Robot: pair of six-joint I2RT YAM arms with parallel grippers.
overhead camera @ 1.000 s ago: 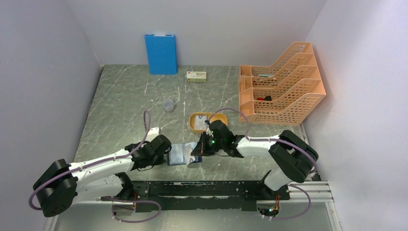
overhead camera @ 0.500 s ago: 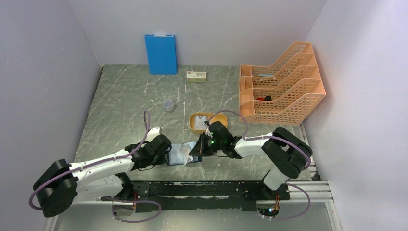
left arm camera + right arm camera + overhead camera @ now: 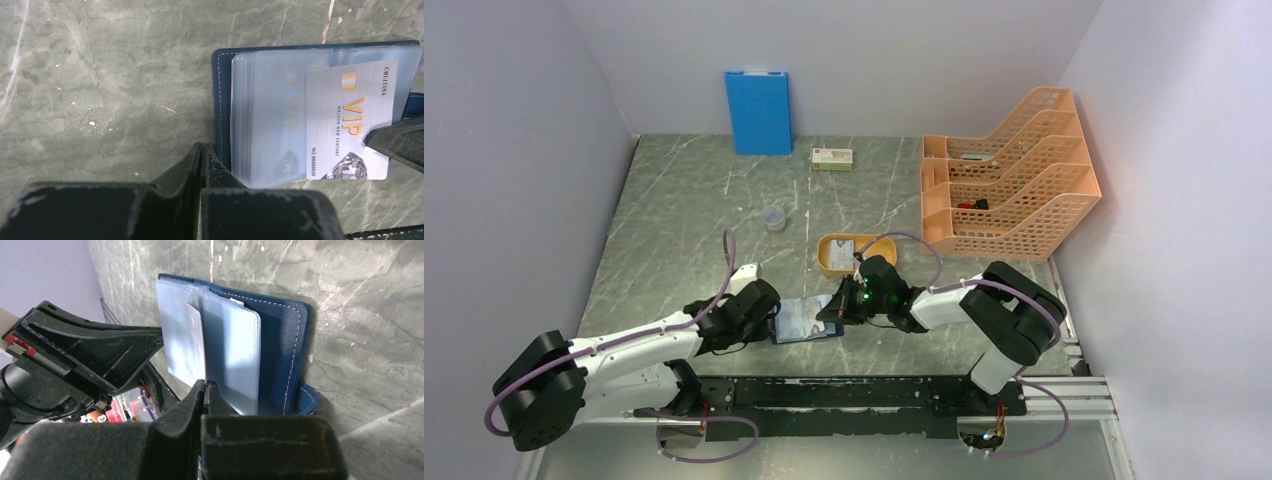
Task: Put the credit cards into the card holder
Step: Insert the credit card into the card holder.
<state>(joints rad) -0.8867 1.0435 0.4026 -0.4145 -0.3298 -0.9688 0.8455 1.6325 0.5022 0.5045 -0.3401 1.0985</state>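
Card holder (image 3: 807, 320) is seen open on bench (image 3: 684, 210), near edge, centre, btw the two arms. Navy cover w/ pale stitching, clear sleeve pages fanned out.

One credit card (image 3: 347, 120) is laid on the sleeve pages; in R wrist view it is seen edge-on btw two pages (image 3: 195, 340). Print read on it: "VIP" in gold, "CHLITINA", "MAISON NEW CENTURY", "NO.8888826". A gold chip and a diamond graphic are also seen.

R fingers (image 3: 182, 407) are clenched, tips pinched on the card's outer edge.

L fingers (image 3: 180, 170) are clenched too, tips set at the cover's outer edge and touching it. Whether the cover is pinched or just pressed can't be told.

A 2nd pale card (image 3: 844, 247) is seen in orange tray (image 3: 824, 262), just behind the holder; print not legible.

White box (image 3: 833, 158) w/ red label is seen at back of bench; text too small to be read.
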